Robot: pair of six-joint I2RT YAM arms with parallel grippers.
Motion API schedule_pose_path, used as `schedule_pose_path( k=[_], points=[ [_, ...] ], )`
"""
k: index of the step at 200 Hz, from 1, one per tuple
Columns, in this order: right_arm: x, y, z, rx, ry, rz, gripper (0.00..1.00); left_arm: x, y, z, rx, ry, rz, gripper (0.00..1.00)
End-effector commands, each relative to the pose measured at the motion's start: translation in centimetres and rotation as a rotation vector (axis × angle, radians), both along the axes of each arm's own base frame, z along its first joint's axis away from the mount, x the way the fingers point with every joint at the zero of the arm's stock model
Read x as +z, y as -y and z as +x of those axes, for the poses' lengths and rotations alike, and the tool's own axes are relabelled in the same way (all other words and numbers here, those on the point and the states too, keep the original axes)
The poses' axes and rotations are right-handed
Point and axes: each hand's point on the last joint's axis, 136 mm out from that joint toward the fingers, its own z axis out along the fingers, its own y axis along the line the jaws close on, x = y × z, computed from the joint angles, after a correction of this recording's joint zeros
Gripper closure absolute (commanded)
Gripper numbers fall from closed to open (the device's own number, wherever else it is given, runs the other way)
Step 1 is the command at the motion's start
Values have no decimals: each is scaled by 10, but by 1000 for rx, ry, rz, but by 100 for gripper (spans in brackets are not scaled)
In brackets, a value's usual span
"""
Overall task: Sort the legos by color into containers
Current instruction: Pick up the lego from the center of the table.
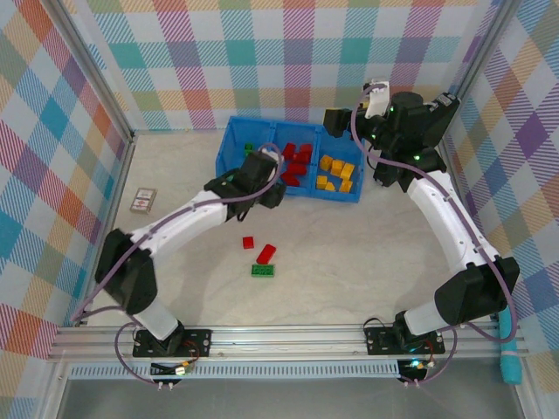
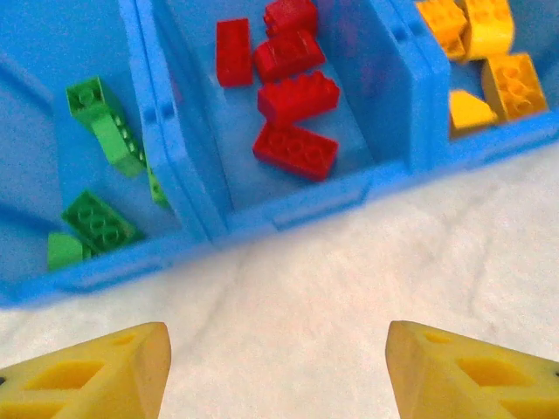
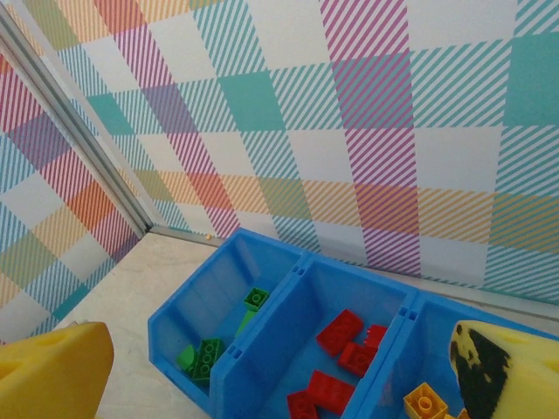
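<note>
The long blue bin (image 1: 229, 150) holds green legos (image 1: 249, 148) in its left compartment, red legos (image 1: 297, 162) in the middle and yellow-orange legos (image 1: 336, 171) on the right. On the table in front lie a small red brick (image 1: 248, 243), a longer red brick (image 1: 266, 254) and a green brick (image 1: 263, 271). My left gripper (image 1: 269, 185) hovers at the bin's front wall (image 2: 297, 205), open, with bare table between its yellow fingers (image 2: 96, 371). My right gripper (image 1: 336, 118) hangs high behind the bin's right end, open and holding nothing.
A small printed card (image 1: 143, 200) lies on the table at the left. Checked walls close in the back and both sides. An aluminium rail (image 1: 279, 340) runs along the near edge by the arm bases.
</note>
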Motion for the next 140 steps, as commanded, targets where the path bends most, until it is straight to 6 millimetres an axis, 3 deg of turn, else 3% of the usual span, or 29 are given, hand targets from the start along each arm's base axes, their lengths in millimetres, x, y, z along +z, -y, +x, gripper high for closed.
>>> schedule_pose_path(
  k=[1, 64, 103, 140],
  points=[
    [9, -4, 2, 24, 11, 25, 1, -61, -19, -56, 27, -193, 45, 34],
    [18, -14, -16, 120, 65, 24, 1, -110, 2, -98, 12, -276, 43, 30],
    [19, -13, -16, 112, 67, 25, 1, -148, 1, -110, 31, -347, 112, 28],
    [19, -9, -15, 93, 71, 20, 1, -171, -4, -114, 67, -371, 181, 29]
  ],
)
